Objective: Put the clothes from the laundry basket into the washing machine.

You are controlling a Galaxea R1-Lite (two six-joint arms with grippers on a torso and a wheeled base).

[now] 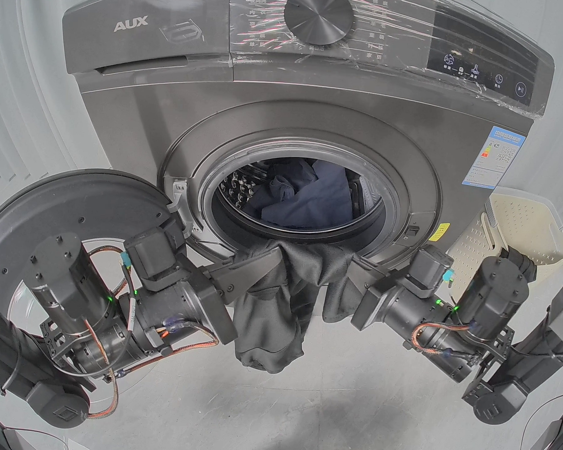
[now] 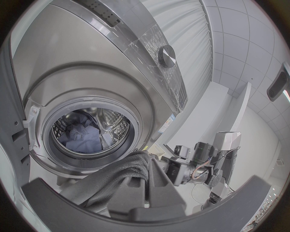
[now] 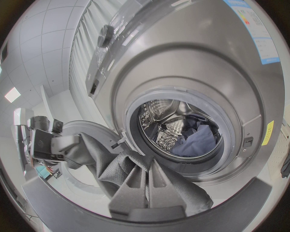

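Observation:
A dark grey garment (image 1: 285, 308) hangs stretched between both grippers, just below the washing machine's open drum mouth (image 1: 298, 192). My left gripper (image 1: 273, 260) is shut on its left side and my right gripper (image 1: 357, 265) is shut on its right side. The cloth sags toward the floor between them. In the left wrist view the fingers (image 2: 157, 178) pinch the garment (image 2: 120, 175). In the right wrist view the fingers (image 3: 157, 181) clamp the same cloth (image 3: 111, 163). Blue clothes (image 1: 307, 196) lie inside the drum. The cream laundry basket (image 1: 526, 228) stands right of the machine.
The round machine door (image 1: 67, 209) is swung open to the left, close behind my left arm. The door's grey rubber seal (image 1: 232, 233) rings the opening. Bare grey floor (image 1: 348, 408) lies below the garment. White curtains hang behind the machine.

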